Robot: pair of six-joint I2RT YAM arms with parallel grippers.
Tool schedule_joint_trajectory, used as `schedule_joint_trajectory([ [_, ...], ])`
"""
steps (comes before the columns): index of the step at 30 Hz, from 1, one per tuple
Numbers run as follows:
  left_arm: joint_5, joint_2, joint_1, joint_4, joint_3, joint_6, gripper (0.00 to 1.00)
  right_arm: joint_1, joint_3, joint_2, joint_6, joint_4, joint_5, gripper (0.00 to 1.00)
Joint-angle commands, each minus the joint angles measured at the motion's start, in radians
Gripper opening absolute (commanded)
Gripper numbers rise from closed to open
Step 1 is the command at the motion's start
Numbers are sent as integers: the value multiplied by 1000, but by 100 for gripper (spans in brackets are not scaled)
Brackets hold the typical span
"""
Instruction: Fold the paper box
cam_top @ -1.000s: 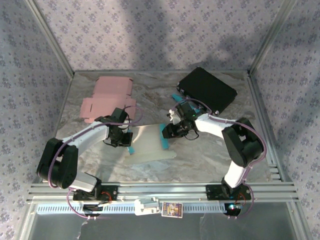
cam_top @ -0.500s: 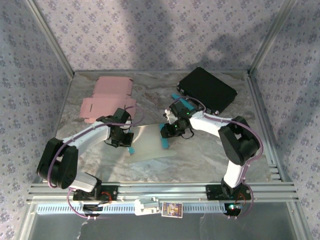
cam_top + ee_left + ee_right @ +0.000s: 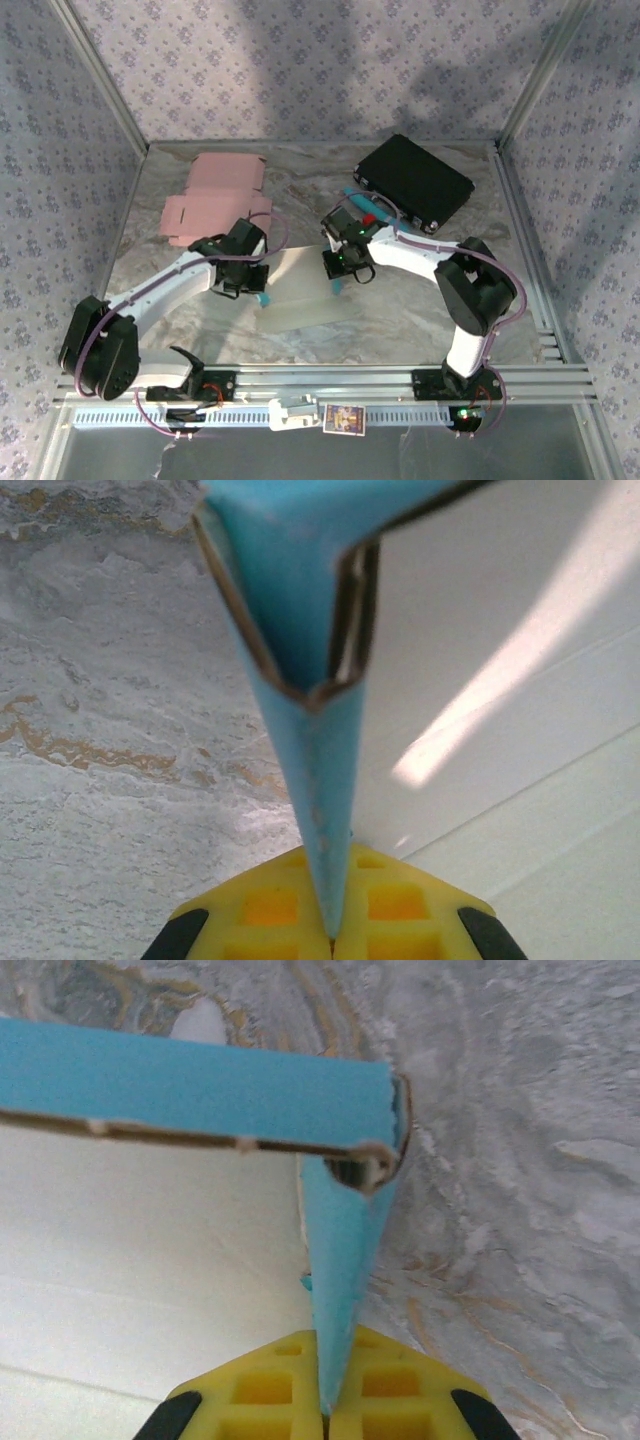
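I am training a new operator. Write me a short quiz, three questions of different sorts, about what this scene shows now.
1. True or false: the left gripper is shut on a blue flap of the paper box.
2. Which lies far left on the table? A) a flat pink carton B) a red cup C) a green bowl
3. Fill in: the right gripper pinches a ___ flap of that box.
Key: 1 true; 2 A; 3 blue.
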Motion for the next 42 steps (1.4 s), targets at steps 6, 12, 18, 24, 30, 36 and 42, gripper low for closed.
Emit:
schedule_joint_trajectory([
  [6, -59, -25, -50, 25, -2, -65, 0, 52, 93, 36, 103, -222, 296, 0],
  [12, -49, -11, -52, 63, -5, -91, 0, 88, 169, 79, 170, -366, 420, 0],
  [18, -31, -2, -53, 98, -21, -110, 0, 101, 146, 62, 175, -331, 362, 3],
  [24, -16, 28, -55, 106, -36, -97, 0, 37, 105, 59, 135, -220, 248, 13],
  [30, -20, 53, -55, 105, -33, -78, 0, 13, 120, 75, 94, -187, 201, 20],
  [36, -22, 64, -55, 103, -25, -72, 0, -2, 120, 83, 86, -164, 176, 27],
  [42, -21, 67, -56, 101, -20, -70, 0, -7, 125, 94, 79, -151, 153, 27],
])
